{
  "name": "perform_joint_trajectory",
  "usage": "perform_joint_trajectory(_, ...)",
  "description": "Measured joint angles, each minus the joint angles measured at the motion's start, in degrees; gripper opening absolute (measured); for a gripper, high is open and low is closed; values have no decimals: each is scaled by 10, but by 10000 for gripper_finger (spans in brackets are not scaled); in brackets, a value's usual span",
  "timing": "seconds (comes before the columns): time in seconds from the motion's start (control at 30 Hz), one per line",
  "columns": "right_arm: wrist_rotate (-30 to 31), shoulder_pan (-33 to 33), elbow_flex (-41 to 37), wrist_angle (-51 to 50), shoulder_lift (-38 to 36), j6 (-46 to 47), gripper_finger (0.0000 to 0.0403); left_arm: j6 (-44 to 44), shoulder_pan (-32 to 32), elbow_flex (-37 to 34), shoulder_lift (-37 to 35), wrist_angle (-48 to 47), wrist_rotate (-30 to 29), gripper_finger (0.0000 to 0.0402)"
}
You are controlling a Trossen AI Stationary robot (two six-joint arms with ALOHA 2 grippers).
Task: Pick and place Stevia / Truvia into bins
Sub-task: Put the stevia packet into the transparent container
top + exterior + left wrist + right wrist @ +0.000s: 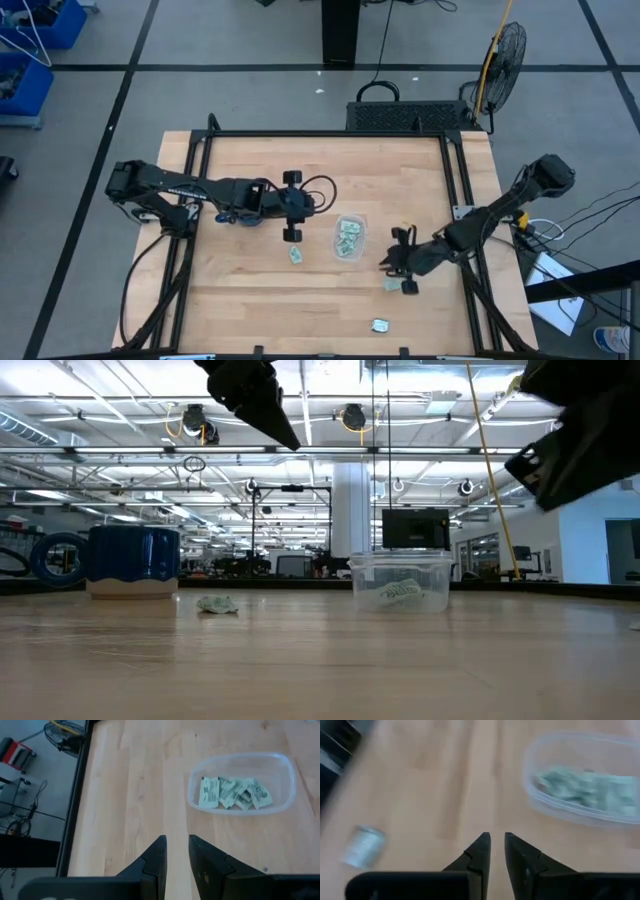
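The clear bin [349, 237] stands mid-table on its flat base with several green-and-white Stevia packets [232, 794] inside. One loose packet [296, 255] lies left of it. Another [392, 285] lies beside my right gripper, and a third [380, 325] lies near the front edge. My left gripper [177, 845] hovers left of the bin, pointing toward it, fingers narrowly open with nothing between them. My right gripper [497, 840] hangs above the table right of the bin, its fingers a small gap apart with bare wood showing between them.
A dark blue mug [133, 560] stands on the table under my left arm. Black frame rails [460, 190] border the table's left and right sides. A fan [505, 55] stands beyond the far right corner. Bare wood lies between the bin and the front edge.
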Motion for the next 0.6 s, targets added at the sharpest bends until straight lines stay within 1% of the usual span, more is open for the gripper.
perform_joint_trajectory(0.07, -34, 20, 0, 39, -2, 29, 67, -4, 0, 0, 0, -8, 0, 88)
perform_joint_trajectory(0.13, -50, 43, 1, 69, 0, 56, 82, -18, 0, 0, 0, -14, 0, 88)
perform_joint_trajectory(0.23, -33, 69, 1, 67, 12, 75, 110, -32, 0, -1, 0, -13, 1, 88)
perform_joint_trajectory(0.37, -29, 91, 1, 41, 47, 62, 144, -32, -1, -13, 0, -15, 1, 88)
perform_joint_trajectory(0.47, -17, 100, 0, 26, 89, 62, 161, -42, -1, -22, 0, -15, 1, 88)
perform_joint_trajectory(0.6, -9, 104, 0, 27, 132, 34, 176, -48, -1, -33, 0, -16, 2, 88)
